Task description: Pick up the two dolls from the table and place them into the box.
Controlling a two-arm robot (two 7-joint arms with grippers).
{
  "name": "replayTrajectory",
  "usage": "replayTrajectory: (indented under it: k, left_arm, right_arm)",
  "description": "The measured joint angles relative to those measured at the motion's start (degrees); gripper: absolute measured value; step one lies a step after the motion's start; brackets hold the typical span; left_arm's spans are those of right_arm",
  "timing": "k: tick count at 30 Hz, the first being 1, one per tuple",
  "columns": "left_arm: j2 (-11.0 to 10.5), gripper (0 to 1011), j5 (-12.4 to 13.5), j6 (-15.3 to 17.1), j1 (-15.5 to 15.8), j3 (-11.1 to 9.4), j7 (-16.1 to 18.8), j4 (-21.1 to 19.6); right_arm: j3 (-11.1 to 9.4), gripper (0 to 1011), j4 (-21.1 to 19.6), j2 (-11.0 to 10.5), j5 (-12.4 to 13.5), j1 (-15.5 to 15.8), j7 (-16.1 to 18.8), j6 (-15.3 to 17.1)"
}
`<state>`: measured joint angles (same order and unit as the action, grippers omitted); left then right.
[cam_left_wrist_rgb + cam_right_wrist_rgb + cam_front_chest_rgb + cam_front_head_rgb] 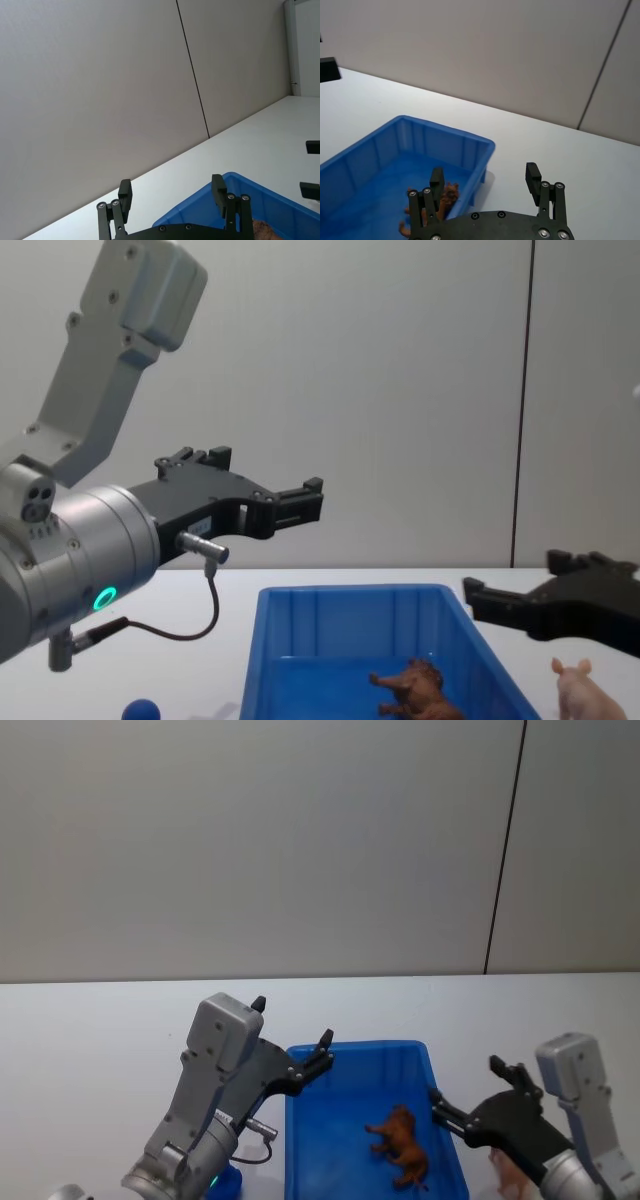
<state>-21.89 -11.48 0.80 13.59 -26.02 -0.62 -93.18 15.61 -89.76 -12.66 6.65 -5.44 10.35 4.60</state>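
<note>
1 of the 2 dolls, the dark brown four-legged animal figurine (400,1145), is already resting on the floor of the bright blue ribbed plastic bin (360,1047), while the pale pink pig figurine (580,690) is standing on the plain white tabletop (100,1020) just beside the bin's right wall. The right gripper (466,1082) is hovering level beyond the pig, fingers spread and empty. It is likely needing to draw back and tilt down before descending, closing across the pig's body clear of the wall. The left gripper (292,1023), fingers also apart, is hanging raised over the bin's left rim.
</note>
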Motion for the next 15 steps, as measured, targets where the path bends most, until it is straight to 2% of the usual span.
replayTrajectory:
  k: [8,15]
  left_arm:
    - [0.00,1001,0.00,0.00,0.00,0.00,0.00,0.00]
    - [0.00,1001,0.00,0.00,0.00,0.00,0.00,0.00]
  right_arm:
    - [-0.37,1001,-2.27,-0.82,-0.32,2.56,-5.22,0.51]
    - [-0.55,1001,-2.80,-1.17,-0.19,4.06,-7.70,0.86]
